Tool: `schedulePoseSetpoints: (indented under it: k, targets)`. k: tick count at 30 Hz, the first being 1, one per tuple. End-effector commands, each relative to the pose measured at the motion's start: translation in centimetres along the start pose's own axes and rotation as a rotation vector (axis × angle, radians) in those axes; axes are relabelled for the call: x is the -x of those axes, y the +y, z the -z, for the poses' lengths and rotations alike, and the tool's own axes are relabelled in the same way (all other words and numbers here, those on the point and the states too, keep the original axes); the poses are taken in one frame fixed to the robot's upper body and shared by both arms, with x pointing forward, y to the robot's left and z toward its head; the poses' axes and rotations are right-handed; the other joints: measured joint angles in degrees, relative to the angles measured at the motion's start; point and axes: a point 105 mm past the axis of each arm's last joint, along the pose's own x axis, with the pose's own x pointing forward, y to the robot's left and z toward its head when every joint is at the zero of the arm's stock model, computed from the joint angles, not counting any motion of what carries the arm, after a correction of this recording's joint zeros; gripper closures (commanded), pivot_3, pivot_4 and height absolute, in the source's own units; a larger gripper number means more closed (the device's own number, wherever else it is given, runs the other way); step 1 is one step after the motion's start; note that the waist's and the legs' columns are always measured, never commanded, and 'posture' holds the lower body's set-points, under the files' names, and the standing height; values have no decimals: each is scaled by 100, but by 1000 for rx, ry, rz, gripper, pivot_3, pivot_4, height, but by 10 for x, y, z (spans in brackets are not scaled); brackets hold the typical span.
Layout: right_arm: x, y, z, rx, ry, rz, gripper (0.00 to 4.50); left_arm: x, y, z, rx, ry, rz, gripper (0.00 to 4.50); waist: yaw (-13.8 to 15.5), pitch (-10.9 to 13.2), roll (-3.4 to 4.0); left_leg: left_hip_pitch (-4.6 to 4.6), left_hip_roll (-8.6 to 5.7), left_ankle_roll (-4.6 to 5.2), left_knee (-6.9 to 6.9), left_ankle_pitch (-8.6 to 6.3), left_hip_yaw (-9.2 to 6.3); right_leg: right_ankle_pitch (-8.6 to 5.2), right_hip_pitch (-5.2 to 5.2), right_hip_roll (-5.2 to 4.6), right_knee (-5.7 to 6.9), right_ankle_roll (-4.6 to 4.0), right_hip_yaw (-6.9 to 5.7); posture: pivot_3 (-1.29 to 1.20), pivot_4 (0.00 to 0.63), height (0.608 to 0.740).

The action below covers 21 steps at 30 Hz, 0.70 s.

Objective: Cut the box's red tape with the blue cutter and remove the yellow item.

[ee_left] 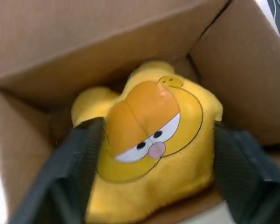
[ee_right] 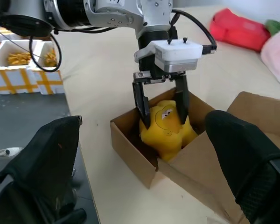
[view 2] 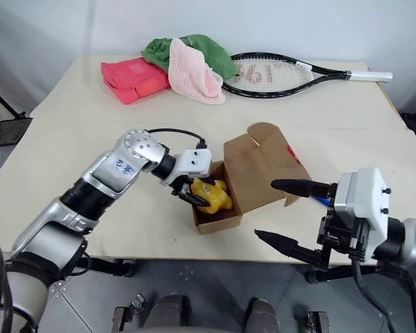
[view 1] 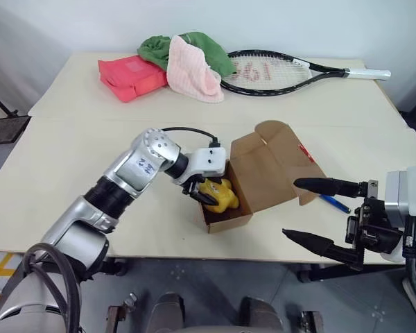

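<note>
A cream-coloured bench [view 1: 69,146] carries a small brown cardboard box [view 1: 253,182] near its front edge, flaps folded open. Inside the box sits the yellow item [view 1: 220,196], a soft plush toy with an orange cartoon cat face. The left tool [ee_right: 162,105] reaches down into the open box from the robot's left, its two black fingers [ee_right: 140,101] set one on each side of the toy and resting against it; whether they press hard enough to pinch it cannot be told. The box's near wall and its raised back flap stand close around the toy and the tool.

The right tool [view 1: 309,213] hovers off the front right of the bench, fingers spread wide and holding nothing, pointing toward the box. Just behind it, the blue cutter [view 1: 334,203] lies on the bench beside the box's right flap, partly hidden by the upper finger.

Along the far edge lie a flat red-pink package [view 1: 130,76], a green cloth [view 1: 159,47] with a pink cloth [view 1: 191,71] draped over it, and a black tennis racket [view 1: 277,72] with a white handle.
</note>
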Motion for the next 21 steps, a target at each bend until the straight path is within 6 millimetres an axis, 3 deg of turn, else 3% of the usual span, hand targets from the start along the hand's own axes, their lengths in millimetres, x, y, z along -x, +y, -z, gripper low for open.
schedulePoseSetpoints:
  k: [1, 8, 13, 17, 21]
  targets:
    - [1, 3, -6, 40, -4, 16, 0, 5, 12, -7, -76, 2, -33, 2439, 5, 0, 0, 0, 0, 0, 0, 0, 0, 0, 0, 0, 0, 0, 0, 0, 150, 740]
    - [3, -1, -2, 19, -16, 58, 0, 18, 24, -36, -124, -177, -33, 4450, 20, 3, -4, -1, 0, 1, 1, 0, 0, 1, 0, 0, -1, 1, 0, 0, 150, 740]
    - [-2, -2, 0, -19, -75, 49, 0, 62, 31, -57, -75, -505, -80, 4479, -5, 3, -5, -1, 1, 1, 1, -1, 0, 1, 0, 0, 1, 2, -1, 0, 150, 740]
    - [-9, -3, -1, -32, -138, 27, 0, 113, 39, -42, 32, -745, -261, 4479, -111, 3, -4, 2, 3, 1, -4, 0, -1, 2, 0, 1, 2, 3, -2, 0, 150, 740]
    - [-25, -1, -1, -25, -207, -38, 0, 162, 24, 11, 194, -813, -507, 4479, -300, 1, -1, 14, 5, 1, -17, 0, -2, 2, 0, 1, 7, 5, -2, 0, 150, 740]
